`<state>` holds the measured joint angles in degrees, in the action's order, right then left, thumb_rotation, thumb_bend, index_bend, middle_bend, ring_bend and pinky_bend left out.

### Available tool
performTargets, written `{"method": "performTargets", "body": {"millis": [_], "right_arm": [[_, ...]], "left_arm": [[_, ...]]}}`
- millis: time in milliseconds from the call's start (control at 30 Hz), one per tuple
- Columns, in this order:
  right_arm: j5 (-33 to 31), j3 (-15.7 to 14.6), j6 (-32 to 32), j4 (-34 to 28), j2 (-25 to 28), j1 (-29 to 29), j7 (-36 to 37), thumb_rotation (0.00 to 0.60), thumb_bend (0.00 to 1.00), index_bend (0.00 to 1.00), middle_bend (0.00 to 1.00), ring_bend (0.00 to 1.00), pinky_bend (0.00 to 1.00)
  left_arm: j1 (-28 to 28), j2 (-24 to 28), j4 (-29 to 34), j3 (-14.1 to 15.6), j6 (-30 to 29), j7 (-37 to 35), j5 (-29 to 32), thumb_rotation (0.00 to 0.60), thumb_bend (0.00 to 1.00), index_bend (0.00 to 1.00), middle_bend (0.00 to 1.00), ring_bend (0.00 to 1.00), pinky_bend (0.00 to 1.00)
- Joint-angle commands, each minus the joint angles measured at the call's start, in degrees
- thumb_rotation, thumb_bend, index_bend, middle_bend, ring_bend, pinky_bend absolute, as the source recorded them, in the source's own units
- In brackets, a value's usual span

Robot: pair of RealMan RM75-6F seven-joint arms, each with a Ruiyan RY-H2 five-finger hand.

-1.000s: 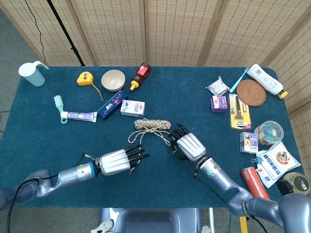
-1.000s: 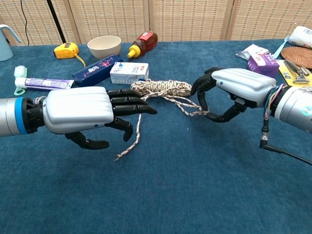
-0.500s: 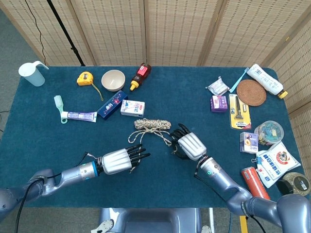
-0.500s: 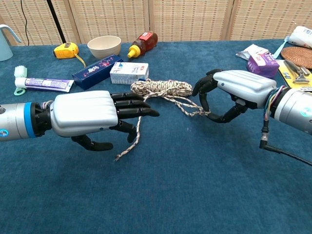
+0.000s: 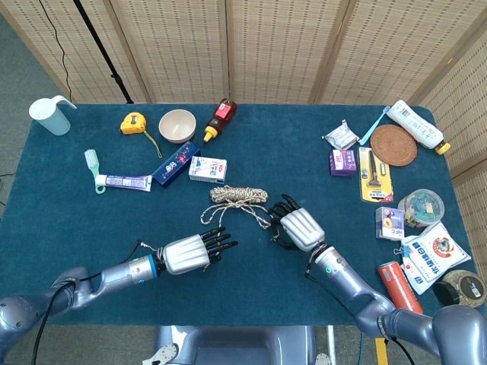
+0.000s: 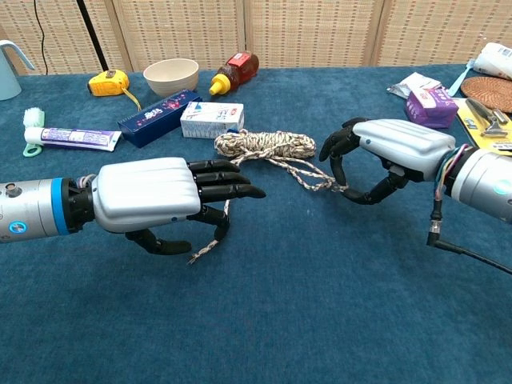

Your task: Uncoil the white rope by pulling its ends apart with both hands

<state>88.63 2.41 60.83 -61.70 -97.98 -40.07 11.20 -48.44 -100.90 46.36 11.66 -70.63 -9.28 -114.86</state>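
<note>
The white rope (image 5: 239,195) (image 6: 266,144) lies coiled mid-table. One strand runs right to my right hand (image 5: 298,229) (image 6: 394,146), whose curled fingers and thumb meet on the strand's end (image 6: 339,188) and appear to pinch it. The other loose strand (image 6: 210,240) trails toward the near edge, passing under my left hand (image 5: 188,253) (image 6: 152,194). That hand hovers over it with fingers stretched out toward the right and the thumb curled beneath; nothing is held in it.
Behind the coil stand a white box (image 5: 208,169), a dark blue box (image 5: 175,163), a toothpaste tube (image 5: 122,182), a bowl (image 5: 177,125), a sauce bottle (image 5: 221,119) and a tape measure (image 5: 134,122). Packets, a razor and jars (image 5: 421,207) crowd the right side.
My left hand has slid to the right and lower, its fingers now over the loose strand. My right hand has shifted slightly right, still on its rope end. The coil looks unchanged.
</note>
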Motion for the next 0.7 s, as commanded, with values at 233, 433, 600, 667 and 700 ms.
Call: {"method": "performTargets", "body": {"millis": [233,433,600,667,700], "right_arm": [[0.1,0.0,0.0,0.9,-0.3,0.1,0.5,0.600,0.43,0.68,0.27,0.19,0.00],[0.3,0.0,0.0,1.2,-0.3,0.2,0.8,0.600,0.43,0.69,0.27,0.19,0.00],[0.4,0.0,0.0,1.5,-0.4,0.3,1.0,0.600,0.43,0.69,0.28,0.20,0.00],[0.4,0.1,0.1,1.6,-0.4,0.3,1.0,0.600,0.43,0.69,0.28,0.20,0.00],[0.4,0.0,0.1,1.7,-0.4,0.3,1.0,0.600,0.43,0.69,0.28,0.20,0.00]], "left_arm": [[0.1,-1.4,-1.6,0.7,0.1,-0.2,1.0,0.600,0.34,0.42,0.00,0.00,0.00],[0.0,-2.4,-2.5,0.8,-0.1,-0.3,1.6,0.600,0.34,0.42,0.00,0.00,0.00],[0.0,-3.0,-3.0,0.8,0.0,-0.5,2.2,0.600,0.34,0.43,0.00,0.00,0.00],[-0.1,-3.3,-3.1,0.8,0.2,-0.5,2.5,0.600,0.34,0.44,0.00,0.00,0.00],[-0.1,-3.4,-3.2,0.9,0.2,-0.5,2.6,0.600,0.34,0.44,0.00,0.00,0.00]]}}
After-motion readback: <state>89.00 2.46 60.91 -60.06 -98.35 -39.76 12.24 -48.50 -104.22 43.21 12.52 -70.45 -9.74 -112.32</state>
